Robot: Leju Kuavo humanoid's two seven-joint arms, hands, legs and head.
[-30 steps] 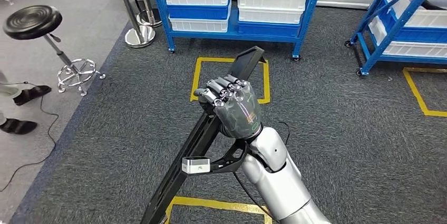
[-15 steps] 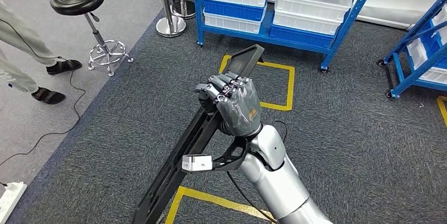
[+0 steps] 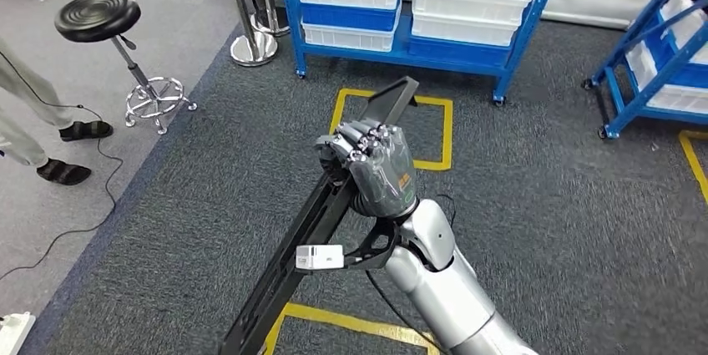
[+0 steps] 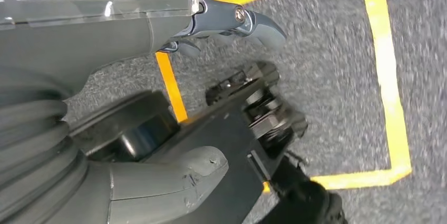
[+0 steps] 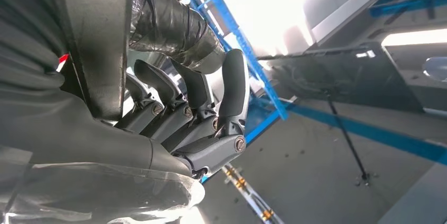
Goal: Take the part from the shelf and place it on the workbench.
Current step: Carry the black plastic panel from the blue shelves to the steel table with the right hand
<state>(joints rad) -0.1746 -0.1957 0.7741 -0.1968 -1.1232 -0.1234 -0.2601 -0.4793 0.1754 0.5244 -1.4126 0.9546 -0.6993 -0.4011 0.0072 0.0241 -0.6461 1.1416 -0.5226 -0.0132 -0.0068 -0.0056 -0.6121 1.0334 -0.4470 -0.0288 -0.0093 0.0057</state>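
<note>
Head view, left to right: a black stool (image 3: 98, 16) stands on the grey floor, a long black part (image 3: 321, 218) slants over the dark carpet, grasped by the right hand (image 3: 373, 167). Blue shelves (image 3: 415, 17) stand beyond. Left hand (image 4: 105, 39): grasp unclear.

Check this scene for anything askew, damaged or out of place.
Nothing stands out. The right robot hand grips the long black part, carried at a slant over the carpet. The bins sit squarely on the blue shelf.
</note>
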